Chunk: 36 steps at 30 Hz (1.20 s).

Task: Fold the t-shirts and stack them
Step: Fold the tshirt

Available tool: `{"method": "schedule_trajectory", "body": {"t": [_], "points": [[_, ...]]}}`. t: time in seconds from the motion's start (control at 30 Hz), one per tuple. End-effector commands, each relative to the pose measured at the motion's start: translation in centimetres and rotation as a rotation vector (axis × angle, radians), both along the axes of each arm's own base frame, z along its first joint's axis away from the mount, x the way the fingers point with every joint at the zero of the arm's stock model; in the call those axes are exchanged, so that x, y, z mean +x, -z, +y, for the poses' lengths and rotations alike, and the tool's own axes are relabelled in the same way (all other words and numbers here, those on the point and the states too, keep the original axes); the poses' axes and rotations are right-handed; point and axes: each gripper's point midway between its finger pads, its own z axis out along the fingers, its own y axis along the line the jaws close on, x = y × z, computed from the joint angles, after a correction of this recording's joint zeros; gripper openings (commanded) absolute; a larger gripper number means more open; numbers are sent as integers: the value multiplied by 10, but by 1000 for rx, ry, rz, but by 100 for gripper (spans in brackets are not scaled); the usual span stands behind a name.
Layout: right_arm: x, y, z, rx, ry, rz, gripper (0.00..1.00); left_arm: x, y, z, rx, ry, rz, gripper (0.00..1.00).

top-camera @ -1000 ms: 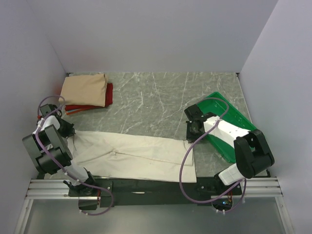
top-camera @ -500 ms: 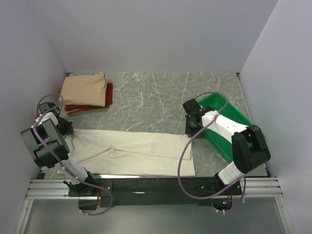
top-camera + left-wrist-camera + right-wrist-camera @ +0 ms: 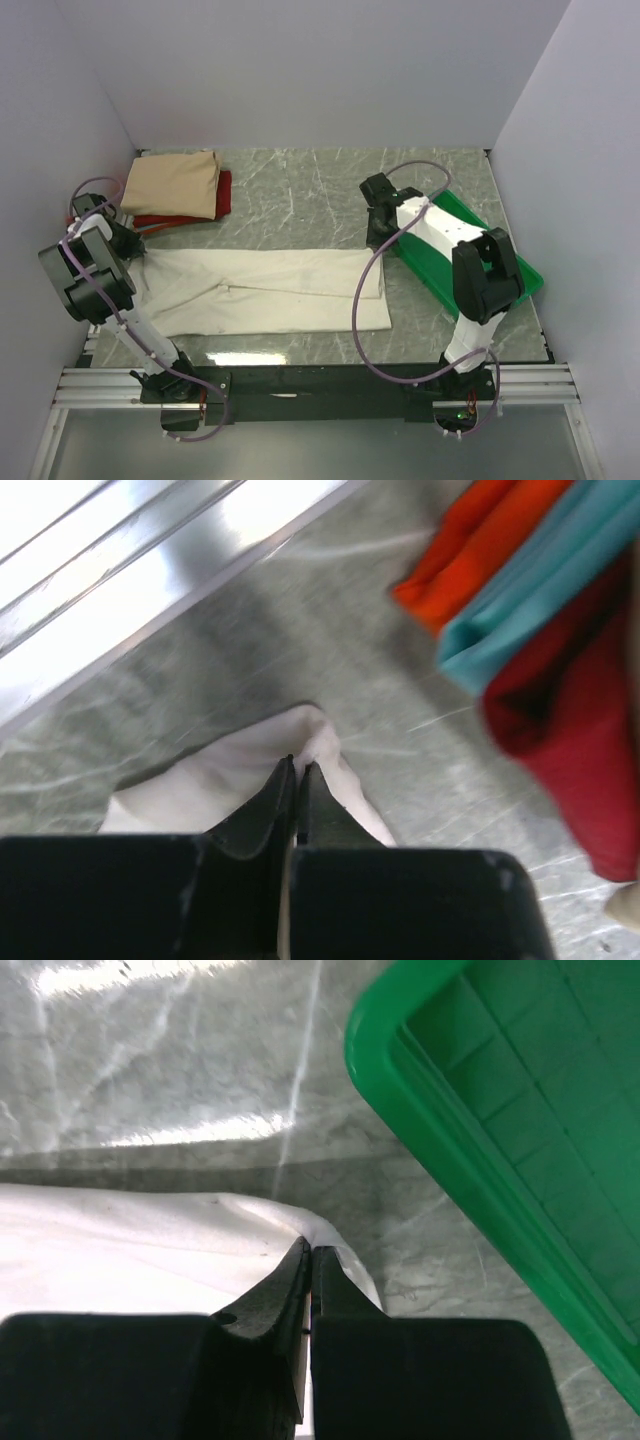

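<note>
**Cream shirt mid-fold, pinched at both ends; stack not yet complete**

Left gripper: jaws clenched on a bunched corner of the cream t-shirt. The cloth peaks up around the fingertips, with bare bench just ahead of them.

Right gripper: jaws likewise clamped on the opposite far corner of the same shirt. The rim of the green tray lies just to its right, apart from the cloth.

Position of work: the cream t-shirt lies flat as a long, narrow band stretched between the two grippers, and appears already doubled over lengthwise.

Done: the tan t-shirt is folded and sits on top of the red t-shirt, beyond the left gripper and a little to its right. Orange and teal fabric edges also show under that pile in the left wrist view.

Outstanding, in my judgement: the cream shirt needs at least one more fold across its length to match the pile's footprint, and must then be carried over and placed on top. Roughly two-thirds complete.
</note>
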Motion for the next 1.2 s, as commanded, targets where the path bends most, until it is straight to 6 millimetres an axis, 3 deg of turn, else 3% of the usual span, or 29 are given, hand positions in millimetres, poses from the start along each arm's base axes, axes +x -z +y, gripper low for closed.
{"method": "schedule_trajectory", "body": {"t": [0.0, 0.1, 0.17, 0.3, 0.33, 0.37, 0.4, 0.53, 0.67, 0.73, 0.9, 1.17], "points": [[21, -15, -4, -45, 11, -35, 0, 36, -27, 18, 46, 19, -132, 0], [31, -17, -1, -50, -3, -37, 0, 40, -33, 16, 45, 30, -143, 2], [34, -16, 1, -56, -15, -31, 0, 35, -38, 14, 56, 24, -140, 9], [44, -23, 7, -44, -29, -45, 0, 12, -41, 8, 78, -14, -105, 39], [44, -23, 7, -47, -39, -44, 3, 7, -48, 8, 90, -28, -110, 51], [45, -24, 7, -44, -47, -43, 9, -2, -44, 3, 87, -35, -91, 56], [47, -28, 12, -26, -67, -51, 24, -10, -45, 4, 103, -57, -75, 59], [48, -41, 13, -23, -107, -80, 36, -31, -70, -1, 163, -85, -98, 71], [40, -59, 10, -9, -134, -113, 36, -44, -84, -9, 184, -110, -111, 75], [32, -56, 8, -1, -148, -96, 34, -50, -89, -14, 194, -119, -122, 75], [9, -34, 9, 32, -142, -28, 28, -48, -88, -50, 207, -43, -134, 74], [-13, 0, 11, 70, -124, 53, 27, -41, -61, -124, 142, 154, -126, 73]]}}
